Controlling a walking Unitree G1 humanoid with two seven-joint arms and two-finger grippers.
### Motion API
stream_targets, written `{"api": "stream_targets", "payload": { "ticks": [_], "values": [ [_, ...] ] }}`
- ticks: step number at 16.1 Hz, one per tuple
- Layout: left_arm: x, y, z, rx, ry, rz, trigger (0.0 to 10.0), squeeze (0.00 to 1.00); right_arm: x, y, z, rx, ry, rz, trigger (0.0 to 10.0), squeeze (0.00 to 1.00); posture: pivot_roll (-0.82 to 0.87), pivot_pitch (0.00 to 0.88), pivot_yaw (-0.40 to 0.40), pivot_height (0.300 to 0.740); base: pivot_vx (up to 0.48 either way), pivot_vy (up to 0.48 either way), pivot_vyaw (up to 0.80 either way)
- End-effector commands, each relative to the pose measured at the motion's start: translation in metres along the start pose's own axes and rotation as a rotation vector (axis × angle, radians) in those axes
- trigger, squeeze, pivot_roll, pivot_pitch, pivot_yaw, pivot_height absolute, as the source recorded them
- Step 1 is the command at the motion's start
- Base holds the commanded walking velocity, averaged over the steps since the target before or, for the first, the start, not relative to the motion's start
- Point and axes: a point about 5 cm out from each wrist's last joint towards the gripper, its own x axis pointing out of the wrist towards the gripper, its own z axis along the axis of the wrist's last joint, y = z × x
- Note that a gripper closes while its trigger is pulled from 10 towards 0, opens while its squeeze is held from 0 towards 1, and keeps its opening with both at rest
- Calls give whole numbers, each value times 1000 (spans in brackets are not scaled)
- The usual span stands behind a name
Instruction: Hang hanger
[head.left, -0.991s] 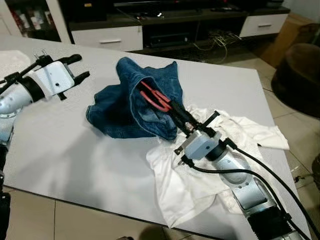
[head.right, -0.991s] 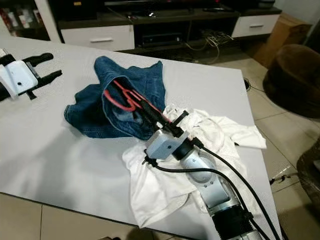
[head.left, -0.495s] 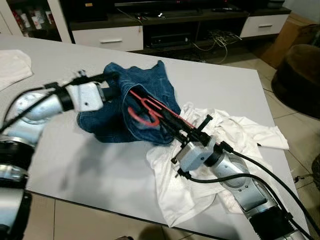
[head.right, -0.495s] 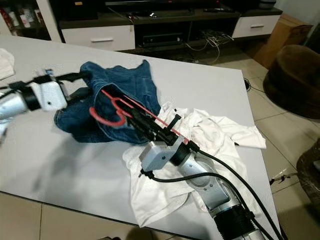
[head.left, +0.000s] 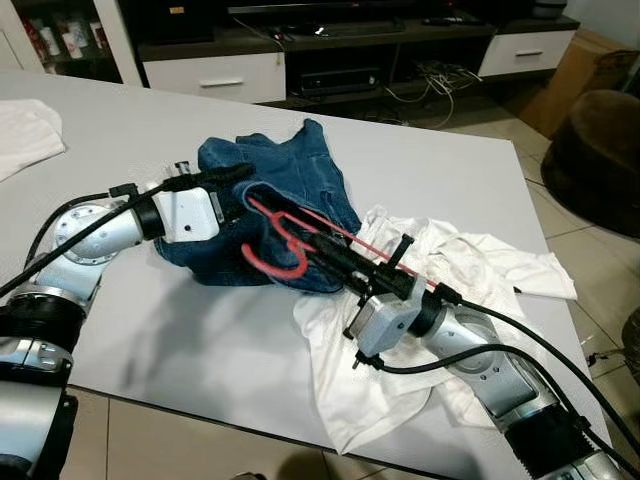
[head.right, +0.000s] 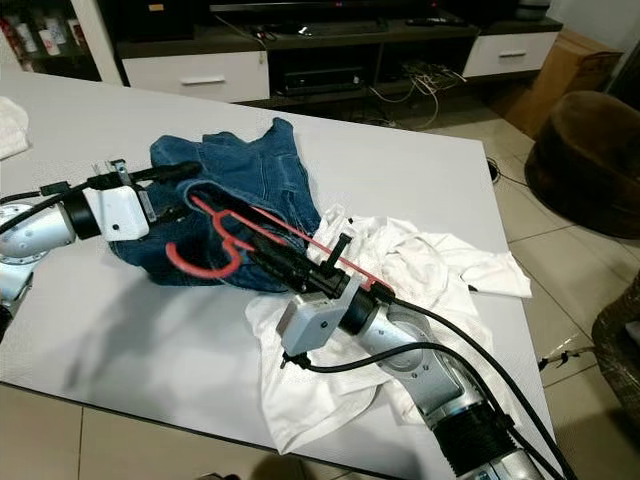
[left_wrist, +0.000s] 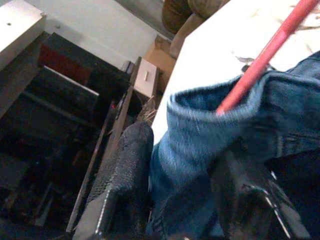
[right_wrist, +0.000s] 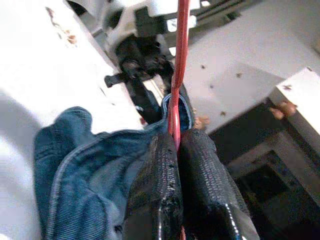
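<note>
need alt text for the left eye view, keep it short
On a white table, the right gripper holds a red hanger threaded into blue jeans, while the left gripper grips the denim's edge. A crumpled white shirt lies under the right arm, with a dark TV cabinet behind.

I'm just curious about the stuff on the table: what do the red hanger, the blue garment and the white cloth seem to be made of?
The red hanger looks like smooth, thin plastic or coated wire; its even colour leaves that open. The blue garment is probably denim: a woven blue surface with stitched seams. The white cloth seems a thin, soft fabric, perhaps cotton, judging by its fine crumples.
</note>
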Motion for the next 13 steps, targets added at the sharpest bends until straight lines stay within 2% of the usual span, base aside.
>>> {"api": "stream_targets", "payload": {
  "ticks": [1,2,5,8,9,10,13],
  "values": [
    [11,0,10,25,-58,-32,10000,0,6,1,7,-14,-60,44,10000,0,47,63,-8,740,0,0,0],
    [20,-11,17,17,-108,-78,10000,0,9,-1,7,-15,-67,44,10000,0,48,61,-6,740,0,0,0],
    [29,-28,25,-5,-167,-135,10000,0,13,-2,8,-16,-80,38,10000,0,47,60,-2,740,0,0,0],
    [28,-32,25,-9,-167,-158,9843,0,11,-3,8,-18,-79,36,10000,0,45,61,-1,740,0,0,0],
    [26,-32,24,-11,-164,-178,784,0,10,-4,7,-17,-78,33,10000,0,48,63,-3,740,0,0,0],
    [24,-32,23,-12,-156,-189,0,0,10,-5,7,-16,-80,32,10000,0,48,64,-3,740,0,0,0],
    [22,-33,23,-13,-152,-202,0,0,11,-12,11,-22,-114,-13,10000,0,55,61,-6,740,0,0,0]
  ]
}}
